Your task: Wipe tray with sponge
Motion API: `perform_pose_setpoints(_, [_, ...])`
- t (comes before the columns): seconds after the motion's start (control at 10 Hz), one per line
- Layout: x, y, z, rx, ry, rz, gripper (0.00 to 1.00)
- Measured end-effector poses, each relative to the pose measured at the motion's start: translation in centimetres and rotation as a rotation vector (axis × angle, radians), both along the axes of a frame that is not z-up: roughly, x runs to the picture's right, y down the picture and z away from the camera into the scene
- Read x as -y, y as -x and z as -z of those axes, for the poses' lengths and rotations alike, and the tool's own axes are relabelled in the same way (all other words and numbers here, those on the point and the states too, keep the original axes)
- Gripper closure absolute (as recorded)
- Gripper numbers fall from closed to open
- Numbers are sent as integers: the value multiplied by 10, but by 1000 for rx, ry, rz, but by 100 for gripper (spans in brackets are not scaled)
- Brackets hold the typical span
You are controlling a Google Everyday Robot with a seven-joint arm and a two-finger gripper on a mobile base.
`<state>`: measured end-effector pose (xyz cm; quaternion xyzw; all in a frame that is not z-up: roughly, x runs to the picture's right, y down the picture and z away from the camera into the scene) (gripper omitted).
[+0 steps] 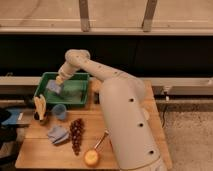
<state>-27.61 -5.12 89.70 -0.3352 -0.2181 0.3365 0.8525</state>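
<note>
Arm [117, 100] is filling the middle of our view, reaching from the lower right up and over to the tray [75, 92], which is sitting at the far left of the table [125, 145]. We are seeing the gripper [59, 81] hanging down inside the tray, over its left half, and the sponge [53, 88] is at its tip, on the tray floor or just above it, by the left wall. Whether the fingers are clamping the sponge or standing apart from it, we cannot tell. We are making out nothing else in the tray; the rest of its floor is showing bare green. In front of the tray a cup [59, 111] is standing upright, its contents hidden from us. Left of the cup, bananas [40, 106] are standing on end. Nearer us a cloth [57, 134] is lying crumpled, just beside a bunch of grapes [76, 134]. At the near edge an orange [91, 158] is resting.
</note>
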Motion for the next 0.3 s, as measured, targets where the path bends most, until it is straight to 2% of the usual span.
perform_pose_setpoints(0.3, [-19,-32,10,-74,18,19,100])
